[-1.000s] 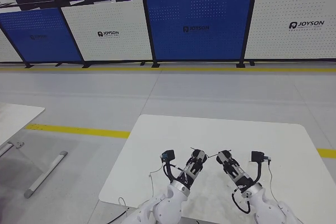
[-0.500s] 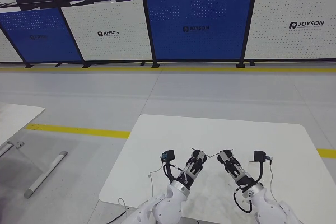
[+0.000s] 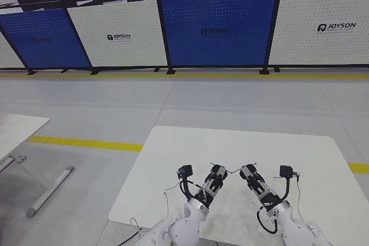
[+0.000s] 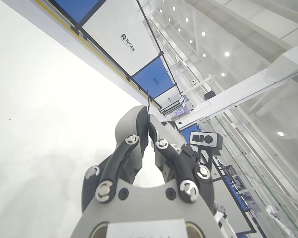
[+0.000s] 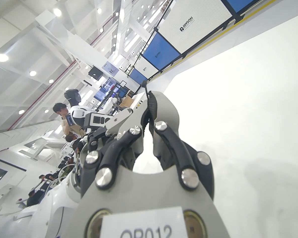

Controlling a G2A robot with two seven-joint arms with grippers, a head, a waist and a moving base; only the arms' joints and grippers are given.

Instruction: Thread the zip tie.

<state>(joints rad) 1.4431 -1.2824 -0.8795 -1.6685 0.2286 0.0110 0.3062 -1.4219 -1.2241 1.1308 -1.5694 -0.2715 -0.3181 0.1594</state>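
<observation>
Table point(image 3: 295, 147), near edge: left gripper point(image 4: 148, 122), right gripper point(image 5: 149, 107) pinch zip tie point(image 4: 148, 100).

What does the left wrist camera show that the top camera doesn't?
Left wrist view: close up, the left gripper pinches a thin black zip tie, whose tip pokes past the fingertips, with ceiling lights above. Top view: both arms side by side, the right gripper close to the left one, and a yellow floor line. Both: the white table and the blue and white wall panels.
</observation>
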